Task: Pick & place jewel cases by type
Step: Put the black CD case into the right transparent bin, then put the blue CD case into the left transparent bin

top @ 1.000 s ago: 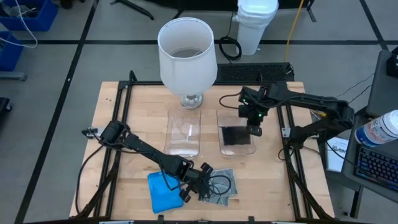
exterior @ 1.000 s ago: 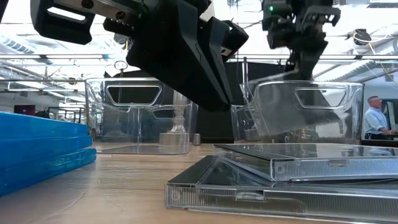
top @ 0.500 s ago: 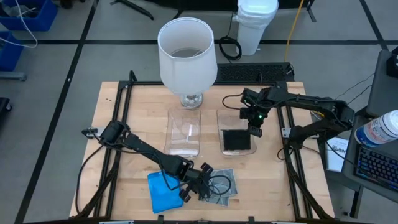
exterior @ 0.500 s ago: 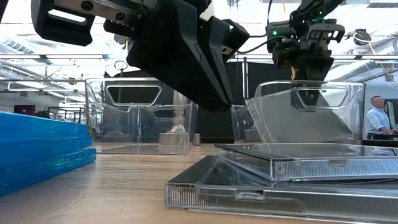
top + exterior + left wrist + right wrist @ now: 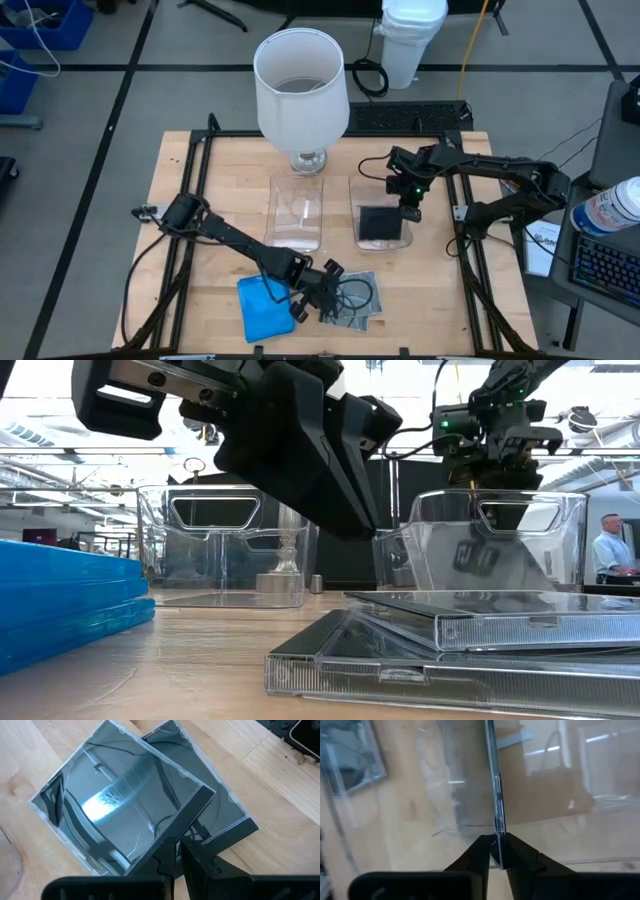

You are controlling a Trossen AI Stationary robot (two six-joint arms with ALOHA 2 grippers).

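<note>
Grey case (image 5: 380, 224) now lower in tray (image 5: 381, 243)

Low view: the left arm (image 5: 270, 430) blocks only the upper right edge of the far left tray (image 5: 215, 555), and the blue cases (image 5: 60, 600) run off the left edge. The grey cases (image 5: 470, 650) get clipped on the right. The person (image 5: 607, 555) is small but can be made out.

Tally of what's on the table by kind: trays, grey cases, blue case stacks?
Clear trays: 2
Grey jewel cases: 3 (2 in the front pile, 1 in the right tray)
Blue stack: 1, cases in it not countable
Total: 6
</note>
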